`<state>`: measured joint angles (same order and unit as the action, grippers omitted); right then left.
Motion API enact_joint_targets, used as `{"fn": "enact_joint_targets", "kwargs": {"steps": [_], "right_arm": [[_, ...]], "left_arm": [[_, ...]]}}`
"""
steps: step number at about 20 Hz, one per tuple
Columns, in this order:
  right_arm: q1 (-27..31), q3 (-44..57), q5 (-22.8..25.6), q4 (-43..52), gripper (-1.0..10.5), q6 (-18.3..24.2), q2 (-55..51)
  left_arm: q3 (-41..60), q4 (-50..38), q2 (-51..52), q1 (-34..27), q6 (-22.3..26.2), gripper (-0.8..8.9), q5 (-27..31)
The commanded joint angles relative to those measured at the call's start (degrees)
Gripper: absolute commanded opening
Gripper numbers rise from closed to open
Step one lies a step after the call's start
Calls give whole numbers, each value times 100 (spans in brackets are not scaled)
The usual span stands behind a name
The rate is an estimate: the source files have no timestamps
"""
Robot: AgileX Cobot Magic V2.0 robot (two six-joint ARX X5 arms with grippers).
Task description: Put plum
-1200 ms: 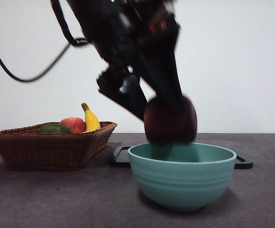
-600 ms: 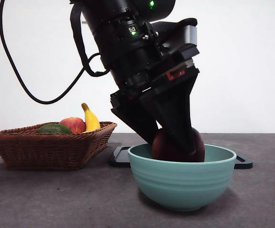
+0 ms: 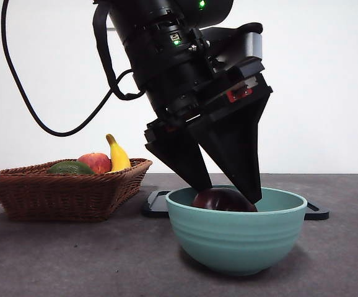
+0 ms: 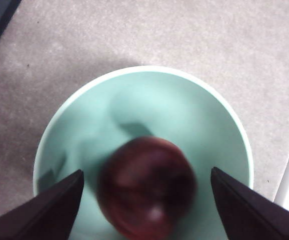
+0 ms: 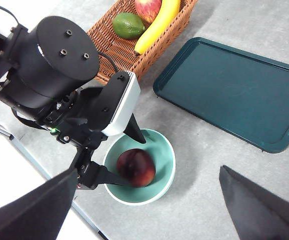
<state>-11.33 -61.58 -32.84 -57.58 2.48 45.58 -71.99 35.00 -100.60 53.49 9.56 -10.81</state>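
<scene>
Resting inside the pale teal ceramic bowl (image 3: 236, 232), the glossy, dark maroon round plum (image 3: 223, 200) looks delivered: in the left wrist view it lies on the bowl's floor, blurred, with a clear gap to each black jaw on either side. The left tool (image 3: 225, 193) hangs directly over the bowl with its jaws spread wide and let go of the fruit, their tips dipping just past the bowl's rim. The placing itself therefore seems done, if the bowl is the intended spot, which the task sentence does not say; what appears left is for that arm to lift clear of the bowl without nudging it.

The right tool (image 5: 144, 200) waits high above the bowl, its jaws wide apart and holding nothing.

Beside the bowl on the grey bench (image 3: 55, 260) sits a brown woven wicker basket (image 3: 67, 192) holding a red-yellow apple (image 3: 95, 163), a yellow banana (image 3: 117, 154) and a dark green oval fruit (image 3: 70, 167). Just behind the bowl lies a flat dark teal rectangular tray (image 5: 234, 90), bare.

No brand, label or readable writing shows anywhere; only small green lights and a red patch on the left arm's housing above the bowl.
</scene>
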Motion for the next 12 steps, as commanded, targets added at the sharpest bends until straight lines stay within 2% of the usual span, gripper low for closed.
{"fn": "enact_joint_targets", "kwargs": {"steps": [1, 7, 12], "right_arm": [[-28, -92, -15, 48, 455, -52, 39], [-26, -92, -13, 52, 455, -50, 42], [-26, -92, 31, 57, 455, -48, 42]], "left_arm": [[-129, 11, -28, 42, 4, 406, -11], [-382, -28, 949, -350, -173, 406, -11], [-382, 28, 2135, -1263, -374, 406, -11]]}}
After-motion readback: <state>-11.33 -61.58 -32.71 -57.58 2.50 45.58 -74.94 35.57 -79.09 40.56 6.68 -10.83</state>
